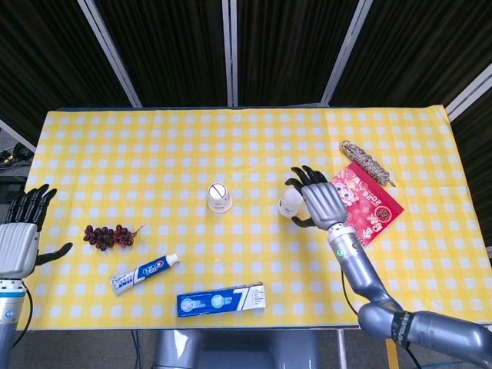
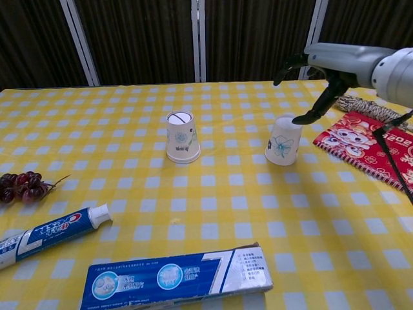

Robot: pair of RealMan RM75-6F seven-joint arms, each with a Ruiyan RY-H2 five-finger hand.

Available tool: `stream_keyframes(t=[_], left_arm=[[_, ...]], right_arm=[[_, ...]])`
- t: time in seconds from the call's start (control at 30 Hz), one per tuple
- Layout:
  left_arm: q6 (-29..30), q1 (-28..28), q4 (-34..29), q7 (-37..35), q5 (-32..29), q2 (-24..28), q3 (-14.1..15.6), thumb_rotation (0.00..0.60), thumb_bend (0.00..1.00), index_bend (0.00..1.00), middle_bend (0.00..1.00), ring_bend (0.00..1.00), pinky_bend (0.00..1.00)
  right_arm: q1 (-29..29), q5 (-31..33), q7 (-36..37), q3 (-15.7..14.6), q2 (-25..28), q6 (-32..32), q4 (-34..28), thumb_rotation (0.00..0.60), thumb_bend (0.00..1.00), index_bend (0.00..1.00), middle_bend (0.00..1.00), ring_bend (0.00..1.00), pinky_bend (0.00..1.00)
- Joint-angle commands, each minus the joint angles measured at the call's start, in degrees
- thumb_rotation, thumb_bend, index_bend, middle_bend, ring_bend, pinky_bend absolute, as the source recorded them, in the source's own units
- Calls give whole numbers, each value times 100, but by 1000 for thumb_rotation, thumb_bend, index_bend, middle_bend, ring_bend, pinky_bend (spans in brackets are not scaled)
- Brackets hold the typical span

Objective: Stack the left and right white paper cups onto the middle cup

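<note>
Fingers of the right hand (image 1: 321, 204) are spread just above the right cup (image 2: 282, 140), nothing held. The left cup (image 2: 182, 137) is set upside down mid-table. The left hand (image 1: 17, 242) is held open at the table's left edge.

Large "7" on toothpaste box (image 2: 175, 279), "2025" on red booklet (image 2: 381, 150)

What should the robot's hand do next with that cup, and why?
Probably lower the right hand a little and close its fingers around the right paper cup. The hand hangs open just above that upside-down cup and grips nothing, and the cup stands apart from the other paper cup, so it must be grasped before any stacking.
</note>
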Motion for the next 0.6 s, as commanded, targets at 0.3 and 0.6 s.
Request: stream_keyframes(t=[0.3,0.6], left_arm=[[-205,52,37,-74,43,11,-165,600,105,38,0,0,17],[-351,66,61,-76,73,4,-237,600,106,38,0,0,13]], right_arm=[[531,818,-272,-124,-467,-246,825,600,121,250,71,0,148],[644,1033,-245,-281,-506,-372,1088,600,130,233,67,0,148]])
